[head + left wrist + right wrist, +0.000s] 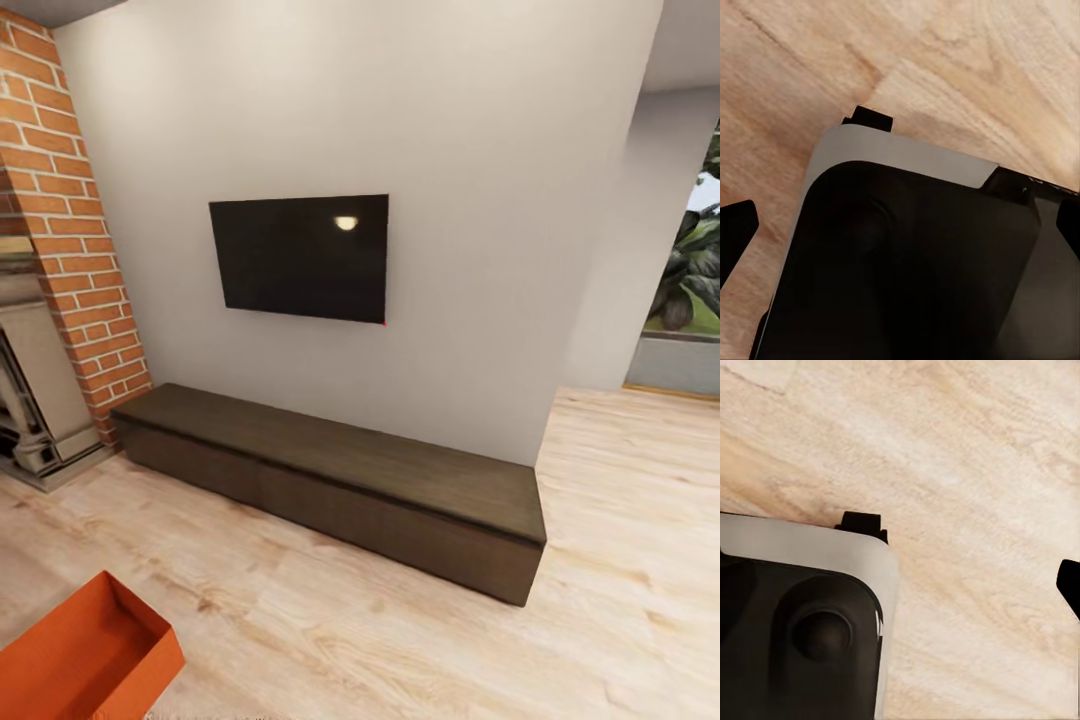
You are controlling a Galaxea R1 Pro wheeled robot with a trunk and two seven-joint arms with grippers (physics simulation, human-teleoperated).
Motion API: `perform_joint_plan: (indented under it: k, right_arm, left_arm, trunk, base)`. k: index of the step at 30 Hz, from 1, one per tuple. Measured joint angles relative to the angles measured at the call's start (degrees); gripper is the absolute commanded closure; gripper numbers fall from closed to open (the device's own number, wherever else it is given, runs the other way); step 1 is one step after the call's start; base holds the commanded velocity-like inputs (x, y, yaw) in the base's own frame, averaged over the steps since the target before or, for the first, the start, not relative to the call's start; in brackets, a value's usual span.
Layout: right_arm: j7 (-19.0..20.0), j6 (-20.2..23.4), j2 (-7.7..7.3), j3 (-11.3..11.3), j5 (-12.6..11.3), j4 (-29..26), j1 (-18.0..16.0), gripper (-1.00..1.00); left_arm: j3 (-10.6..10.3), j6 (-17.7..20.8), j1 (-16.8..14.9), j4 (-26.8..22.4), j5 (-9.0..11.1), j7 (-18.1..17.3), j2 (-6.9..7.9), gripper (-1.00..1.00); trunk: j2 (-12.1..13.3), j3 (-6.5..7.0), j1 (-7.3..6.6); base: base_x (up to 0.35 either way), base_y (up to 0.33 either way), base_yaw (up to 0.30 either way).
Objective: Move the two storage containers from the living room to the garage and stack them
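One orange-red storage container [85, 655] shows at the lower left corner of the head view, open top up, over the living room's light wood-plank flooring [400, 640]; what it rests on is cut off by the frame. In the left wrist view my left gripper [900, 236] is open, its black fingertips [736, 232] far apart at the picture's two sides, with nothing between them. It hangs over my own dark base [915, 262]. My right gripper [900, 589] also looks open: one fingertip [1071, 589] sits at the picture's edge, above wood planks.
A long low dark wooden bench [330, 470] runs along the white wall under a black TV [300, 257]. The red-brick fireplace [60, 200] stands at the left. At the right an opening [690, 300] leads past the wall's corner toward a plant.
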Motion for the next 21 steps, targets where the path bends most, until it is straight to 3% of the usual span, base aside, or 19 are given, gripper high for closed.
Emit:
perform_joint_plan:
  k: [11, 16, 21]
  right_arm:
    - [-0.05, 0.32, 0.22, 0.1, -0.01, 0.0, 0.0, -1.0]
    - [-0.57, 0.41, 0.49, 0.13, -0.12, 0.0, 0.0, -1.0]
    - [-0.68, 0.4, 0.57, 0.17, -0.08, 0.0, 0.0, -1.0]
  left_arm:
    - [0.21, -0.18, 0.0, 2.24, 0.43, 0.6, -0.1, -1.0]
    - [0.15, -0.2, 0.0, 4.33, 2.81, 1.79, -0.12, -1.0]
    - [-0.2, -0.2, 0.0, 4.71, 3.2, 1.89, -0.14, -1.0]
  trunk:
    - [0.0, 0.0, 0.0]
    - [0.0, 0.0, 0.0]
    - [0.0, 0.0, 0.0]
  base:
    - [0.0, 0.0, 0.3]
    - [0.0, 0.0, 0.291]
    - [0.0, 0.0, 0.284]
